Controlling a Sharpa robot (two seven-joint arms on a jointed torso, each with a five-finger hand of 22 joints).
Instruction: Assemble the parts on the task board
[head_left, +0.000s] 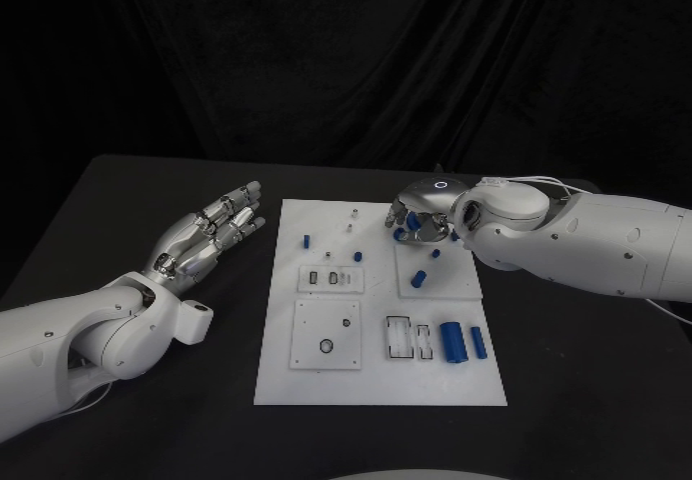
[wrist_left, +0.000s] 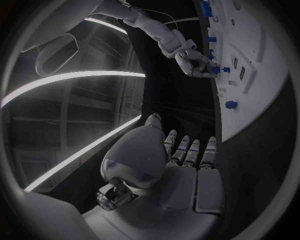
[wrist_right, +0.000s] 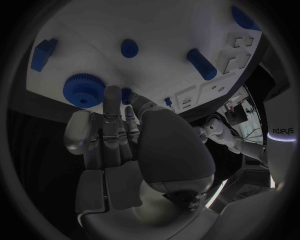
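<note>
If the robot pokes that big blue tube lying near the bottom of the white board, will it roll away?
Probably. The blue tube looks round and smooth, lying on its side on the flat task board, so a sideways nudge would likely roll it. It looks stiff, not floppy.

A white task board (head_left: 378, 385) lies on a plain black tabletop (head_left: 577, 380), with a black curtain (head_left: 346, 70) hanging behind it. Small blue parts (head_left: 453, 341) dot the board, among them a blue toothed gear (wrist_right: 84, 90) and a blue cylinder (wrist_right: 201, 64). Both arms are glossy white. The left hand (head_left: 214, 232) is silver with darker metal fingers (head_left: 242, 200); the right hand (head_left: 421, 222) is silver as well.
</note>
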